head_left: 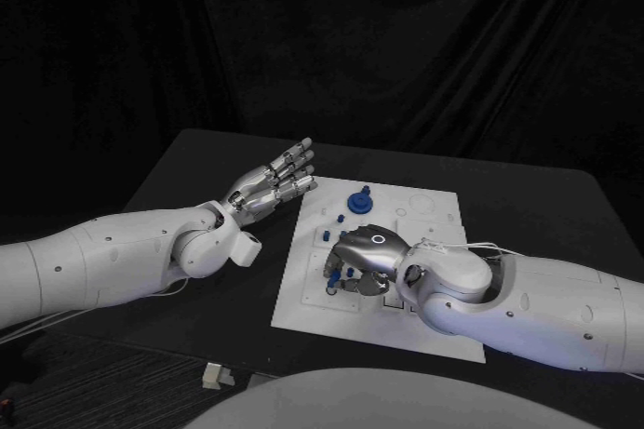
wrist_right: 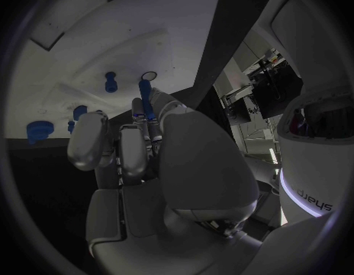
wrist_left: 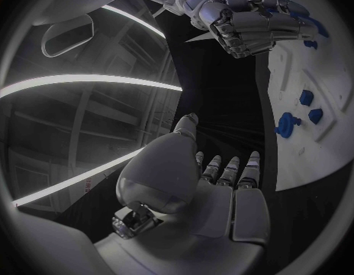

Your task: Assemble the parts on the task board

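The white task board (head_left: 427, 226) lies in the middle of the black table. My right hand (head_left: 362, 255) hangs over its near-left part with fingers curled down, and a blue peg (wrist_right: 144, 95) sticks out between its fingertips, pinched above the board. A round blue part (head_left: 360, 203) stands near the board's far edge, with small blue pieces (head_left: 327, 234) by the left edge. My left hand (head_left: 275, 182) floats flat with fingers stretched out, just off the board's far-left corner, holding nothing. The left wrist view shows that hand (wrist_left: 223, 189), the right hand (wrist_left: 253, 18) and blue parts (wrist_left: 287, 123).
In the right wrist view more blue pieces (wrist_right: 110, 81) stand on the board (wrist_right: 108, 36), beside a round hole (wrist_right: 149, 76). Bare black table (head_left: 537, 206) surrounds the board. A small pale object (head_left: 212, 375) lies near the table's front edge.
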{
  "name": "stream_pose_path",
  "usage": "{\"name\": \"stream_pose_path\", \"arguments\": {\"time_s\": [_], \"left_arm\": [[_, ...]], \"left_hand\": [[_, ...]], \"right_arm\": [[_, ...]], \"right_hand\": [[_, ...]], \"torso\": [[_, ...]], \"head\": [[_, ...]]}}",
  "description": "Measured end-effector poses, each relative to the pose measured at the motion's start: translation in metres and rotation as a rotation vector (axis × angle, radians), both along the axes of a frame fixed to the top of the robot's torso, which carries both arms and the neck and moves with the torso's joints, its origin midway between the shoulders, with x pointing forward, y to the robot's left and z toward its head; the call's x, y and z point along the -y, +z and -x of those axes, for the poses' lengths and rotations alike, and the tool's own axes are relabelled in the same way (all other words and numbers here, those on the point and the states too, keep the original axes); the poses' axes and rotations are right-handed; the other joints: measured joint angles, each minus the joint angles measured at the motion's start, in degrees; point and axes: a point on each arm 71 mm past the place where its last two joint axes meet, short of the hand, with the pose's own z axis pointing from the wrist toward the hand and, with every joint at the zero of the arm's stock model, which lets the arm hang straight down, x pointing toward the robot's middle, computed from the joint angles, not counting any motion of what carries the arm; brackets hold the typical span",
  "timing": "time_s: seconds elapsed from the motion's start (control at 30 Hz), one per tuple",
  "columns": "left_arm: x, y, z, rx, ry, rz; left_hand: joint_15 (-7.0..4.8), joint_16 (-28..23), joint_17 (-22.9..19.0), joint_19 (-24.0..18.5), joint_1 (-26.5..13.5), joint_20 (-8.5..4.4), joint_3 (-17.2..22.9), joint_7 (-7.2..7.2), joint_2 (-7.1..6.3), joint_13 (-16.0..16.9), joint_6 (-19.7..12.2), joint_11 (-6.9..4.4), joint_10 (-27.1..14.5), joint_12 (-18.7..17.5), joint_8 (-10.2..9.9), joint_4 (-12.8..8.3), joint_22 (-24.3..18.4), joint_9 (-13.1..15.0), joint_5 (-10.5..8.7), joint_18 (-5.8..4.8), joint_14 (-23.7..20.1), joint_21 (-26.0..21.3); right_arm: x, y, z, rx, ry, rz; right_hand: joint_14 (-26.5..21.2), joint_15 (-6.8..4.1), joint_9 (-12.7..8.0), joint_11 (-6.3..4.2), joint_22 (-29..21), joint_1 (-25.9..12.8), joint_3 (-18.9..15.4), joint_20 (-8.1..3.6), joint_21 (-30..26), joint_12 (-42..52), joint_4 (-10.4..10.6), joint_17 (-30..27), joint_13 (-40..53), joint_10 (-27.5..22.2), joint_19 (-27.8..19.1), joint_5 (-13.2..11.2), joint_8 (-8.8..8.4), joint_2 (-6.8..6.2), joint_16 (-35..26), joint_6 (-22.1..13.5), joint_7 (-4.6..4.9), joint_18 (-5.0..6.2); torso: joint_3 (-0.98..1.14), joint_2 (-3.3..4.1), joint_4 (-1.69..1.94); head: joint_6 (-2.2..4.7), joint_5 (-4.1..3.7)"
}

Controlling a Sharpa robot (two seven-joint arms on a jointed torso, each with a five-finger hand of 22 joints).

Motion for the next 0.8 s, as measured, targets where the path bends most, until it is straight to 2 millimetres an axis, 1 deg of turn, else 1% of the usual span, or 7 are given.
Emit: {"name": "stream_pose_path", "arguments": {"time_s": [0.2, 0.37, 0.5, 0.6, 0.7, 0.73, 0.8], "left_arm": [[0.000, 0.000, 0.000, -0.001, -0.001, 0.000], [0.000, 0.000, 0.000, -0.001, -0.001, 0.000], [0.000, 0.000, 0.000, -0.002, -0.002, 0.000], [0.000, -0.001, 0.000, -0.003, -0.003, 0.000], [0.000, -0.001, 0.000, -0.004, -0.003, 0.000], [0.000, -0.001, 0.000, -0.004, -0.004, 0.000], [0.000, -0.001, 0.000, -0.005, -0.004, 0.000]], "left_hand": [[0.00, 0.00, 0.01, 0.00, -0.05, 0.00, 0.00, 0.00, 0.05, 0.01, 0.00, 0.00, 0.00, 0.00, 0.00, 0.00, -0.07, 0.00, 0.00, 0.00, 0.00, 0.00], [0.00, 0.00, 0.01, 0.00, -0.05, 0.00, 0.16, 0.00, 0.05, 0.01, 0.00, 0.00, 0.00, 0.00, 0.00, -0.16, -0.07, 0.00, 0.00, 0.00, 0.00, 0.00], [0.00, 0.00, -0.01, 0.00, -0.05, 0.00, 0.16, 0.00, 0.05, 0.02, 0.00, 0.19, 0.20, 0.00, 0.00, -0.16, -0.07, 0.00, 0.00, 0.00, 0.00, 0.00], [0.00, 0.00, -0.03, 0.00, -0.05, 0.00, 0.16, 0.00, 0.05, 0.02, 0.00, 0.19, 0.20, 0.00, 0.00, -0.16, -0.07, -0.01, 0.00, 0.00, 0.00, 0.00], [0.00, 0.00, -0.04, 0.00, -0.05, 0.00, 0.16, 0.00, 0.05, 0.01, 0.00, 0.19, 0.20, 0.00, 0.00, -0.16, -0.07, -0.01, 0.00, 0.00, 0.00, 0.00], [0.00, 0.00, -0.04, 0.00, -0.05, 0.00, 0.16, 0.00, 0.05, 0.01, 0.00, 0.20, 0.20, 0.00, 0.00, -0.16, -0.06, -0.01, 0.00, 0.00, 0.00, 0.00], [0.00, 0.00, -0.04, 0.00, -0.05, 0.00, 0.16, 0.00, 0.05, 0.00, 0.00, 0.20, 0.20, 0.00, 0.00, -0.16, -0.06, -0.01, 0.00, 0.00, 0.00, 0.00]], "right_arm": [[0.000, -0.001, 0.000, -0.005, -0.001, 0.011], [0.000, -0.003, 0.002, -0.013, -0.001, 0.015], [-0.002, -0.004, 0.004, -0.017, 0.000, 0.012], [-0.004, -0.006, 0.005, -0.021, 0.002, 0.010], [-0.004, -0.007, 0.006, -0.023, 0.002, 0.009], [-0.004, -0.008, 0.006, -0.024, 0.001, 0.010], [-0.003, -0.011, 0.007, -0.030, -0.001, 0.015]], "right_hand": [[0.00, 0.00, 0.00, 0.00, 0.00, -0.01, 0.23, 0.00, 0.22, -0.10, -0.24, 0.14, 0.02, 0.00, 0.00, 0.02, 0.00, 0.00, 0.15, 0.00, 0.00, 0.00], [0.00, 0.00, 0.00, 0.20, 0.04, -0.01, 0.23, 0.00, 0.22, -0.21, -0.24, 0.15, 0.02, 0.21, 0.00, 0.23, 0.00, 0.00, 0.15, 0.00, 0.00, 0.01], [0.00, 0.00, -0.03, 0.20, 0.04, -0.01, 0.23, 0.00, 0.22, -0.22, -0.24, 0.15, 0.04, 0.21, 0.00, 0.23, -0.01, 0.00, 0.15, -0.01, 0.00, 0.02], [0.00, 0.00, -0.03, -0.11, 0.04, -0.02, 0.23, 0.00, 0.22, -0.27, -0.24, 0.09, 0.06, 0.52, 0.00, 0.23, -0.01, 0.00, 0.15, -0.01, 0.00, 0.02], [0.00, 0.00, -0.03, -0.20, 0.04, -0.02, 0.23, 0.00, 0.22, -0.26, -0.24, 0.08, 0.06, 0.61, 0.00, 0.23, -0.01, 0.00, 0.15, -0.01, 0.00, 0.02], [0.00, 0.00, -0.04, -0.30, 0.04, -0.32, 0.23, 0.00, 0.22, -0.18, -0.24, 0.07, 0.13, 0.72, 0.00, 0.23, -0.01, -0.29, 0.15, -0.01, 0.01, 0.02], [0.00, 0.00, -0.03, -0.31, 0.04, -0.32, 0.23, 0.00, 0.22, -0.04, -0.24, 0.02, 0.13, 0.73, 0.00, 0.23, -0.01, -0.30, 0.15, -0.01, 0.01, 0.02]], "torso": [[0.00, -0.02, -0.02], [0.00, -0.02, -0.02], [0.02, -0.02, -0.02], [0.02, -0.01, -0.02], [0.02, -0.02, -0.02], [0.02, -0.02, -0.02], [0.02, -0.01, -0.02]], "head": [[-0.01, -0.10], [-0.02, -0.13], [-0.02, -0.09], [-0.02, -0.08], [-0.02, -0.02], [-0.02, 0.01], [-0.02, 0.05]]}}
